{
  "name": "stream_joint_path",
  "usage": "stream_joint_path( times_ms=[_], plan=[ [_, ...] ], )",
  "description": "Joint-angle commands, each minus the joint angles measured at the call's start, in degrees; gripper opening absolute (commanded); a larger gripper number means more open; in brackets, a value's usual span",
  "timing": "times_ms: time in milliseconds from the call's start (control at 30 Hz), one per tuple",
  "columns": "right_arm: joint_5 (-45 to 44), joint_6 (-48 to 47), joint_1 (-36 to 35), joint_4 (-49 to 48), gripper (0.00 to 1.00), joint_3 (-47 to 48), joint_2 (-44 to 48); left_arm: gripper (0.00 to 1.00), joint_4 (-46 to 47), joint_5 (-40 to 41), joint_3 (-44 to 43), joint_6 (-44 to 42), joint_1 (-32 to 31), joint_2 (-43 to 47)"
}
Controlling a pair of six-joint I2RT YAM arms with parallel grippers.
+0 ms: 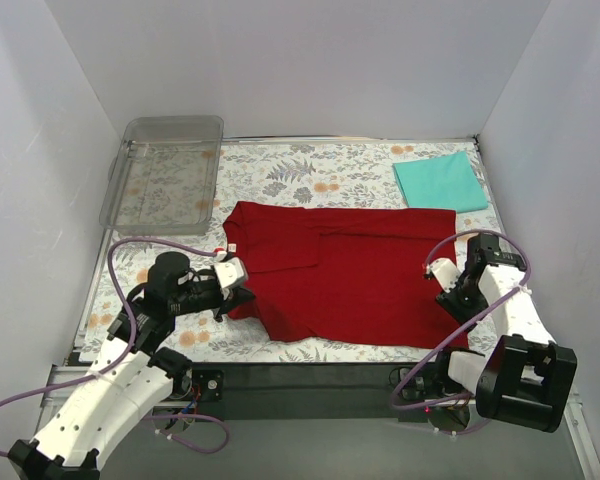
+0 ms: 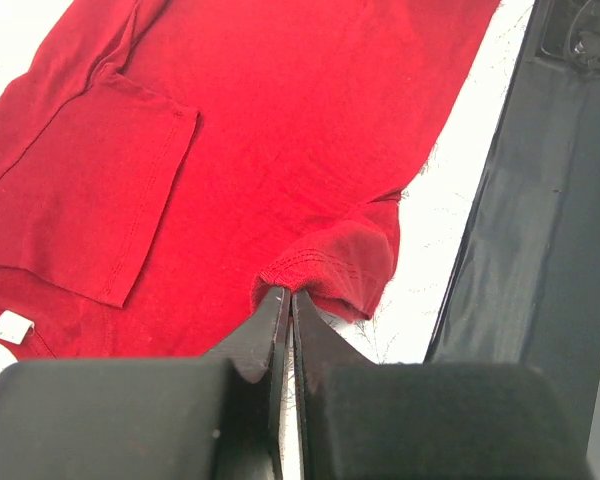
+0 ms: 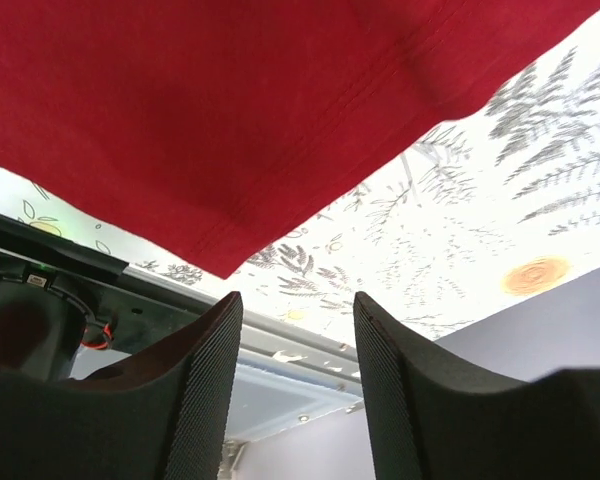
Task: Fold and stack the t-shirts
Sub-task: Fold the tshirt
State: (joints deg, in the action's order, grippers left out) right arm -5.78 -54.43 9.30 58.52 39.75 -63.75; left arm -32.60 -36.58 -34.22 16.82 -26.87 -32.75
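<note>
While the teal shirt (image 1: 440,182) is sitting folded at the far right of the mat (image 1: 280,175), the red shirt (image 1: 350,275) is lying mid-mat, barely folded and unstacked. The left tool (image 2: 290,297) is pinching tight at its sleeve hem, and the right tool (image 3: 296,310) is hanging partly open over its bottom corner.

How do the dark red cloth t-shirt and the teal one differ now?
The dark red cloth t-shirt lies spread out centrally; the teal cloth t-shirt is folded into a neat rectangle at the far right corner. Red covers far more area than teal. Both are plain and lie on the floral mat.
</note>
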Motion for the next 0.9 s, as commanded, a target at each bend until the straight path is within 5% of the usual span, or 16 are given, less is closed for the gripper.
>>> stream_joint_path(
  times_ms=[0, 333, 667, 867],
  plan=[
    [-1.6, -2.69, 2.12, 1.51, 0.48, -1.42, -0.59, 0.0, 0.34, 0.28, 0.38, -0.65, -0.28, -0.21],
    [0.59, -9.72, 8.54, -0.51, 0.48, -4.32, -4.19, 0.0, -1.41, 0.81, -0.94, -1.0, -0.29, -3.98],
    [7.08, -11.57, 9.33, -1.48, 0.36, -6.34, -7.44, 0.0, -1.41, 1.42, -1.38, -1.09, -0.29, -7.68],
    [6.75, -11.66, 9.33, -2.71, 0.4, -8.72, -7.01, 0.0, -1.85, 1.51, -1.55, -1.09, -0.37, -7.68]
  ],
)
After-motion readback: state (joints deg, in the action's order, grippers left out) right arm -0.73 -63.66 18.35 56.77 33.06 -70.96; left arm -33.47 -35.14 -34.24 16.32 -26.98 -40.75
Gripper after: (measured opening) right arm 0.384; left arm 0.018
